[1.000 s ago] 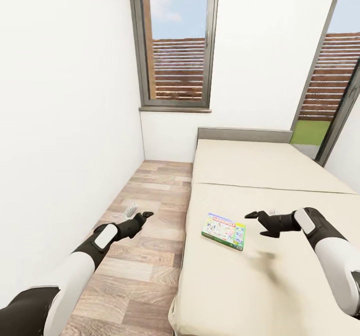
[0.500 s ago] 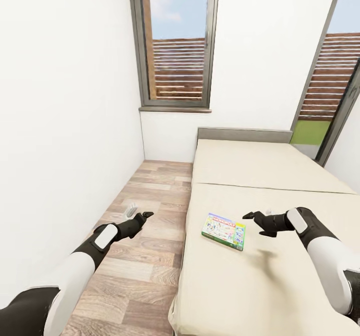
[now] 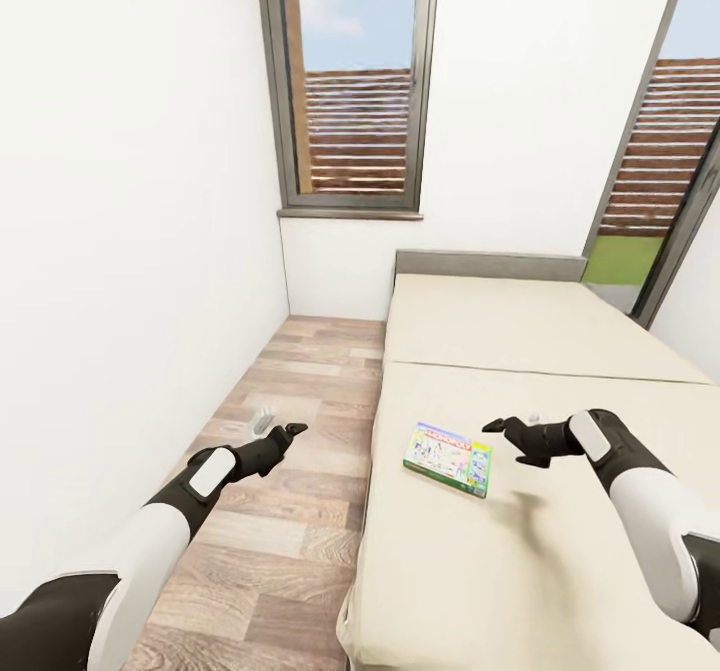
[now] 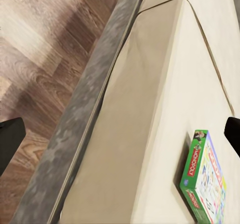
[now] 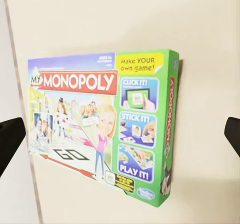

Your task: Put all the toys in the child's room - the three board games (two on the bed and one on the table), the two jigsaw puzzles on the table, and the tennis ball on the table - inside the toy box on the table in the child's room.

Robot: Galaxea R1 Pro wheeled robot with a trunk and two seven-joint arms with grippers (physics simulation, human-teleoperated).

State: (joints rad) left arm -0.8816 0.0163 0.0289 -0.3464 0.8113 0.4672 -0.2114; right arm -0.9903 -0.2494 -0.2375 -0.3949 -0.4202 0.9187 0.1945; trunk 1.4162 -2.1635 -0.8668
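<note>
Beige bed [image 3: 560, 541] by the window carries a MONOPOLY board game [image 3: 449, 459] lying flat near its floor-side edge; right gripper [image 3: 511, 434], jaws spread, hovers just beside it, left gripper [image 3: 283, 435] open over floor; pickup step—next: descend, straddle box.

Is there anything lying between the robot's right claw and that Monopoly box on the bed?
No. In the head view only bare bed cover separates the right gripper from the game box; the right wrist view shows it lying clear too.
</note>
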